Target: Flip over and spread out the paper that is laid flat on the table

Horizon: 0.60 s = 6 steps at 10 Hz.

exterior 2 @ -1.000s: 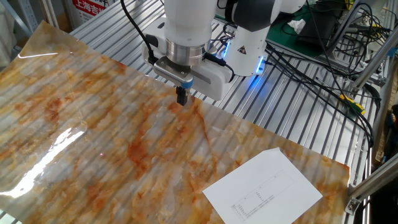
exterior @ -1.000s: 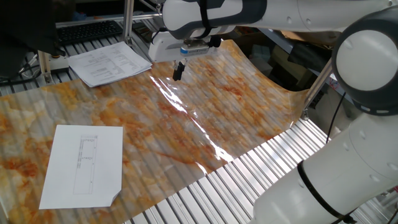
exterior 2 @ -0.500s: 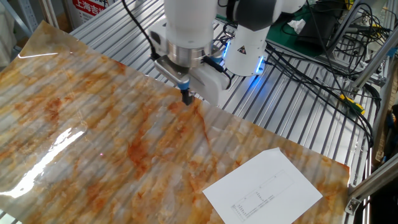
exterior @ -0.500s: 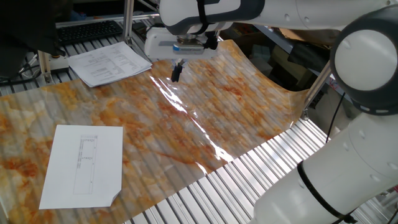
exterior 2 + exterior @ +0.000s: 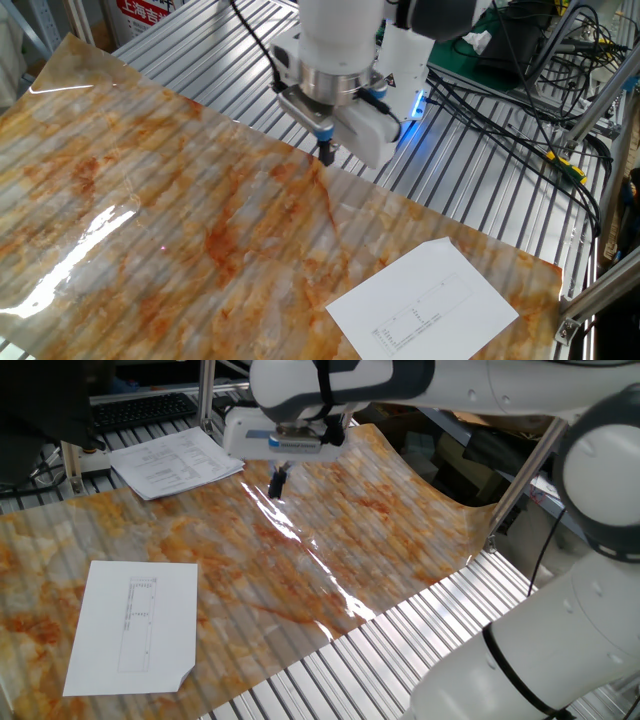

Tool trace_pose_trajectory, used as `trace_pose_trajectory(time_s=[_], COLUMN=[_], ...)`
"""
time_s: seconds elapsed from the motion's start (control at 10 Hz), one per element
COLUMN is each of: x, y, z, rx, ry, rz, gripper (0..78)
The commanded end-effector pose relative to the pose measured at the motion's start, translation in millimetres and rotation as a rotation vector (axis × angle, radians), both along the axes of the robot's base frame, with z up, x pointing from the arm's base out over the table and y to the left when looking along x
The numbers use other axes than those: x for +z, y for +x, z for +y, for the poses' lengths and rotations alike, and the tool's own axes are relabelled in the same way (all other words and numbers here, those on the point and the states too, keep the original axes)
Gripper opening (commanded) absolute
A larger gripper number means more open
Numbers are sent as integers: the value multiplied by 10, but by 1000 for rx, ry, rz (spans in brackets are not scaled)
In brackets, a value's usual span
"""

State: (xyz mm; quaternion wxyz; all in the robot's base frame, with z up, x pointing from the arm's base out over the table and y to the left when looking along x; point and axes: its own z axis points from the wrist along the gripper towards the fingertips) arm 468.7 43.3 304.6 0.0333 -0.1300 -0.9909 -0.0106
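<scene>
The paper [image 5: 135,625] is a single white sheet with faint grey printed lines facing up. It lies flat on the orange-and-grey marbled sheet of the table [image 5: 350,530], at the front left in one fixed view and at the lower right in the other fixed view [image 5: 425,302]. One corner is slightly curled. My gripper [image 5: 276,485] hangs above the far edge of the table, far from the paper, with its black fingers together and nothing between them. It also shows in the other fixed view [image 5: 325,153].
A stack of printed pages [image 5: 175,460] lies at the back left, beside a keyboard [image 5: 140,410]. Bare metal slats [image 5: 400,650] run along the table's right side. Cables and the robot base [image 5: 410,70] stand behind the table.
The gripper has shifted steadily toward the paper's side of the table: left in one fixed view, right in the other. The paper has not moved.
</scene>
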Motion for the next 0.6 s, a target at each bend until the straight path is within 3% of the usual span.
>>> trace_pose_trajectory(time_s=[0.1,0.6], x=[-149,-241], y=[-119,-205], z=[96,163], rx=[9,27], ry=[4,10], rz=[-7,-17], gripper=[0,0])
